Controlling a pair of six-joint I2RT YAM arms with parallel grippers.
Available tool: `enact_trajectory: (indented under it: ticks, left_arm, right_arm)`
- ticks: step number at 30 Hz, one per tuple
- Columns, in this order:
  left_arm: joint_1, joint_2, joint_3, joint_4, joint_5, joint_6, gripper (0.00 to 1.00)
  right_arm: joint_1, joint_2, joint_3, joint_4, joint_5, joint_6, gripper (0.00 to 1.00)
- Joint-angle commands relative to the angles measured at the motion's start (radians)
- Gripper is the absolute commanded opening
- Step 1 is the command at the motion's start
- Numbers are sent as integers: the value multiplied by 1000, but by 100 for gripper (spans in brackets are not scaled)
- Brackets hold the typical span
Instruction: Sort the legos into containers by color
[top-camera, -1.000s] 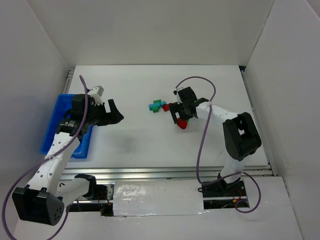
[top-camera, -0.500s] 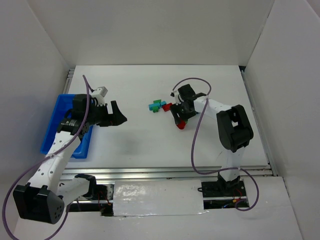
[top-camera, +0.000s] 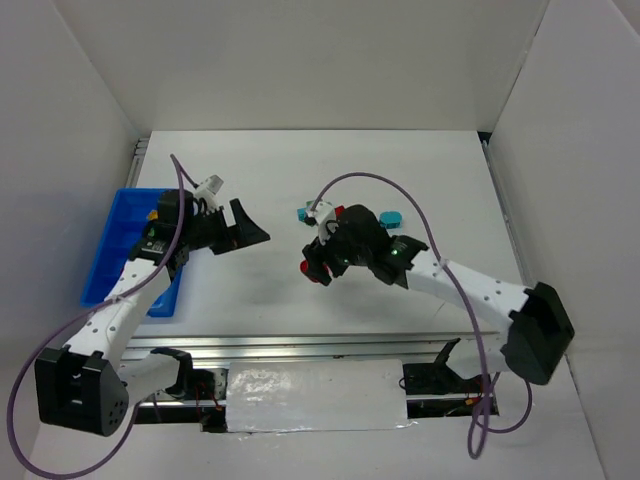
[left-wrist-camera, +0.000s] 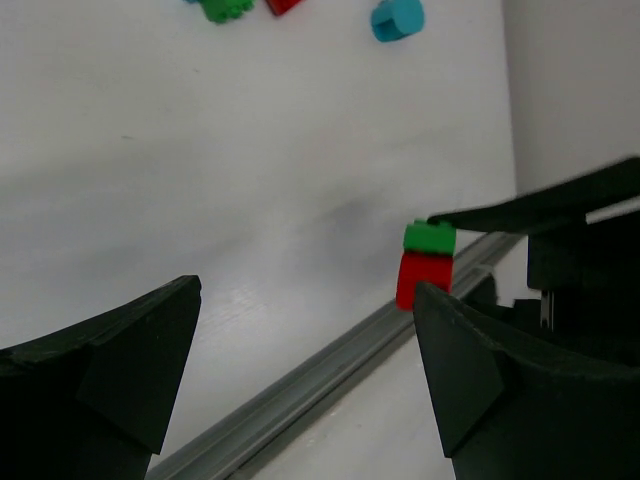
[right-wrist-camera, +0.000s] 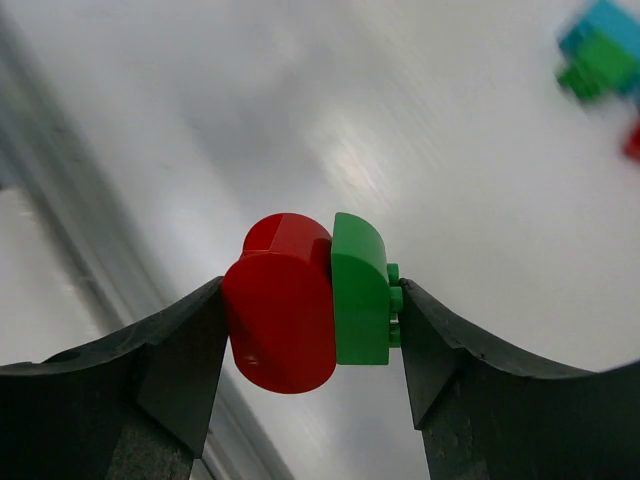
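**Fig.** Right claw (right-wrist-camera: 312, 325) is clamped on a red brick (right-wrist-camera: 282, 305) & a green brick (right-wrist-camera: 360, 290), joined side by side, over mid-table (top-camera: 430, 170). Left claw (top-camera: 250, 228) has jaws wide, nothing between, just right of the blue tray (top-camera: 108, 250). A teal brick (top-camera: 390, 218) & other loose bricks lie farther back, beyond the rt arm.

table (top-camera: 300, 160): white, flat | left side: long blue tray (top-camera: 110, 240) lying on it, partly hidden under an arm | middle, far half: loose teal brick (top-camera: 303, 213), red brick (top-camera: 340, 211), rounded teal brick (top-camera: 389, 218) apart to the right | green brick (left-wrist-camera: 225, 8) just beside the red one
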Motion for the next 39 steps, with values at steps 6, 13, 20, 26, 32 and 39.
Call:
enact_trajectory:
  ticks: [6, 13, 20, 26, 32, 39]
  left_arm:
    - [-227, 32, 20, 258, 122, -240, 99]
    - [-379, 42, 40, 175, -3, -200, 94]
    - [-436, 51, -13, 178, 1, -185, 76]
    - [-463, 48, 5, 221, 47, -180, 18]
    - [-465, 29, 8, 271, 52, -168, 0]
    - [-462, 8, 73, 176, 35, 4, 0]
  right_arm:
    - [182, -163, -69, 229, -28, 44, 13]
    - [212, -260, -112, 298, 6, 87, 15]
    - [215, -317, -155, 380, 109, 130, 17]
    - [218, -289, -140, 383, 98, 151, 18]
    - [224, -294, -150, 403, 46, 179, 99]
    - [71, -441, -201, 311, -273, 196, 100]
